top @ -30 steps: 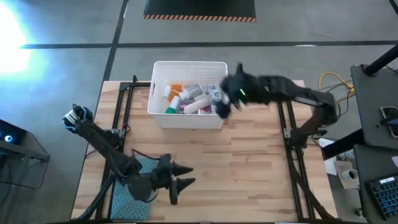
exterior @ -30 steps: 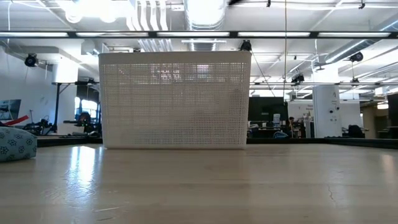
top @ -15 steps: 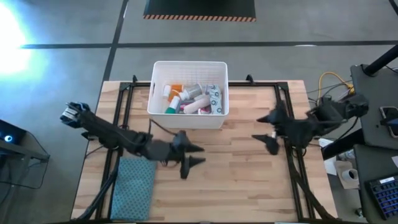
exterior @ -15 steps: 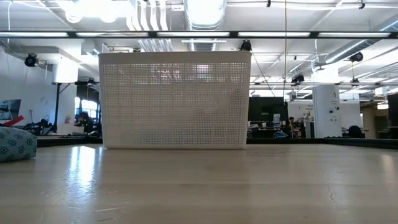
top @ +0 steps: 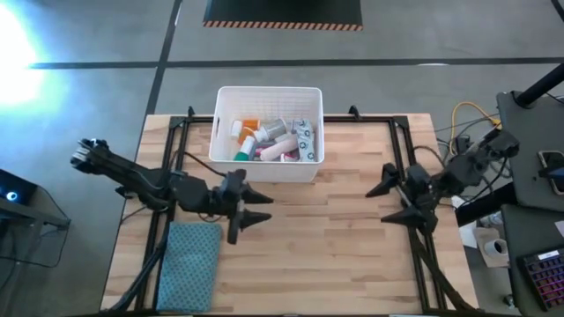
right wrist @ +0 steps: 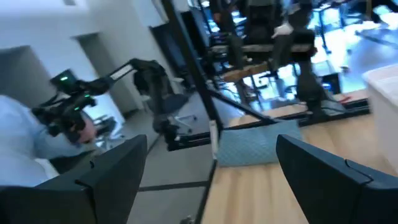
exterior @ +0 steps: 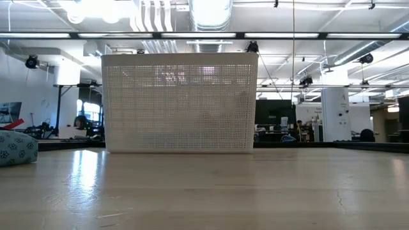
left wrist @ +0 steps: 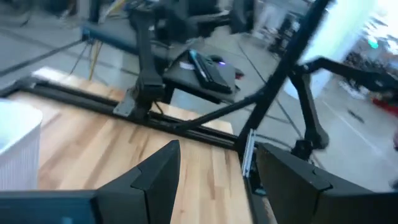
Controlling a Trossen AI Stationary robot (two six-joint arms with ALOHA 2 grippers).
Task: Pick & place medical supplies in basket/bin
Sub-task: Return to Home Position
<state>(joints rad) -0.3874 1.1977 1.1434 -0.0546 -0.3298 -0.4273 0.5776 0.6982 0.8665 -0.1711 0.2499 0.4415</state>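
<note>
The white ribbed bin stands at the table's far middle and fills the centre of the low view as bin. Inside it lie the medical supplies: white bottles, an orange vial and a patterned packet. My left gripper hovers open over bare wood, near-left of the bin. My right gripper hovers open near the table's right rail. Both wrist views show wide-spread fingers with nothing between them: left gripper, right gripper.
A blue-grey patterned folded cloth lies at the table's near-left corner and shows as cloth at the low view's left edge. Black rails run along both sides of the table. Bare wood spreads between the two grippers.
My right gripper has drawn back from the bin's right end toward the table's right edge and now hangs by the right rail. My left gripper has moved from beside the cloth toward the far edge, nearer the bin. Both have stayed open.
</note>
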